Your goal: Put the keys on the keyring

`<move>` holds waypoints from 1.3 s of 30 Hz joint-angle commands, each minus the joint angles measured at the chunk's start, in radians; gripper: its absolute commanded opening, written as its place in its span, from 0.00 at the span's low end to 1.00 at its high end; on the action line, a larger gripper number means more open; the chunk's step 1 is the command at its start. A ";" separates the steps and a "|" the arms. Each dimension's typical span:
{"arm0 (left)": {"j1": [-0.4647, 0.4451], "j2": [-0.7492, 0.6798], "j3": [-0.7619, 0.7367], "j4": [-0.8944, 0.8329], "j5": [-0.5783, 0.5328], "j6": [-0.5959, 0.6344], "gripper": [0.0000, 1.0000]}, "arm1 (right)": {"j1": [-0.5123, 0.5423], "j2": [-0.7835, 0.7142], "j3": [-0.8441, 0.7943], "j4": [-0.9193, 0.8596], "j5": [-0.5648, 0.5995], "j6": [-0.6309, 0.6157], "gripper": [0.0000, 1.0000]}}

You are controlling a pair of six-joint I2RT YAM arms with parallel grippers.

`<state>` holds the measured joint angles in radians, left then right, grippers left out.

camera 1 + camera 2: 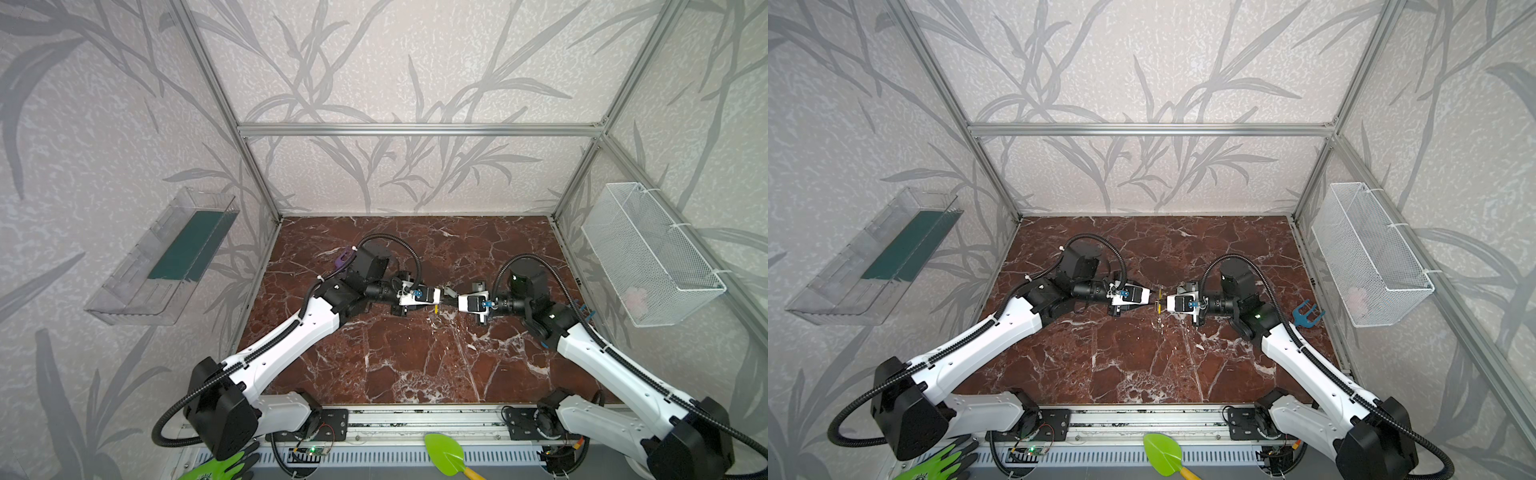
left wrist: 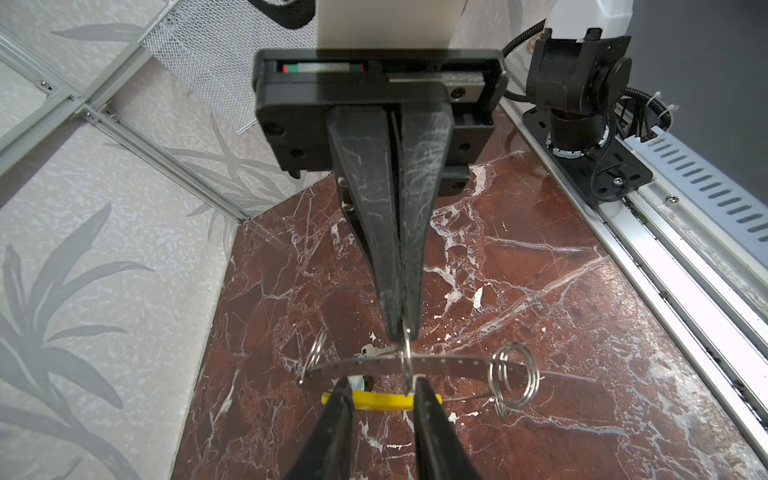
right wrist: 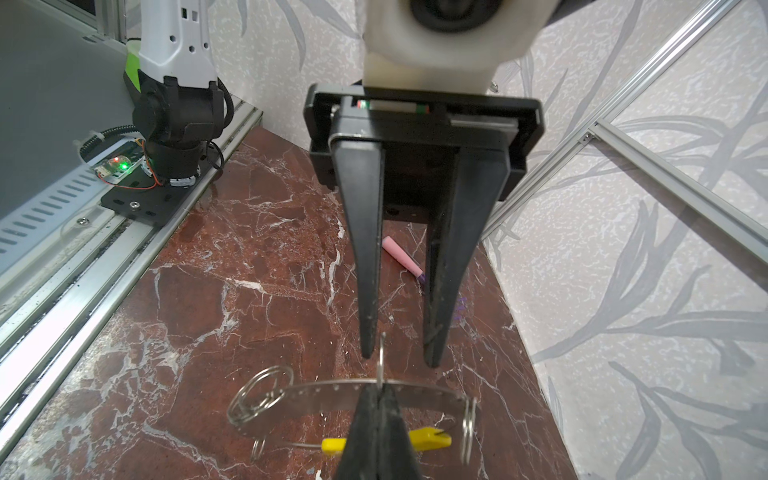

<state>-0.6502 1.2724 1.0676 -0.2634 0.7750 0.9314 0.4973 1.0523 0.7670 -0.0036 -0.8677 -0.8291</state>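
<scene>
The keyring [image 2: 449,365] is a thin grey perforated hoop with a yellow sleeve [image 2: 380,401], hanging level above the marble between both grippers. Several small wire rings [image 2: 513,380] sit on it. My right gripper [image 3: 380,388] is shut on the hoop where a small ring [image 3: 382,353] crosses it. My left gripper [image 2: 381,383] faces it, open, with a finger on each side of the yellow sleeve and touching nothing that I can see. The keys [image 2: 376,351] show small and silvery beyond the band, with a pale tag [image 2: 356,380]. In both top views the gripper tips meet mid-table [image 1: 449,296] [image 1: 1159,300].
A pink tapered piece [image 3: 401,255] lies on the marble behind the left gripper. A purple object [image 1: 343,259] lies at the far left and a blue one [image 1: 1306,313] by the right arm. On the walls hang a wire basket [image 1: 648,253] and a clear shelf [image 1: 166,253].
</scene>
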 commanded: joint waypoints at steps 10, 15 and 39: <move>0.004 -0.054 -0.044 0.057 -0.024 -0.088 0.23 | 0.000 0.000 -0.011 0.054 0.012 0.026 0.00; 0.002 -0.035 -0.027 0.046 -0.001 -0.086 0.21 | 0.000 0.002 -0.008 0.057 0.016 0.023 0.00; 0.001 0.027 0.032 0.016 0.041 -0.073 0.06 | 0.022 -0.011 -0.020 0.070 0.109 -0.063 0.00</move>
<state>-0.6464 1.2961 1.0618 -0.2428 0.7685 0.8528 0.5110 1.0512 0.7547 0.0330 -0.7887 -0.8913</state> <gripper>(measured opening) 0.049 0.044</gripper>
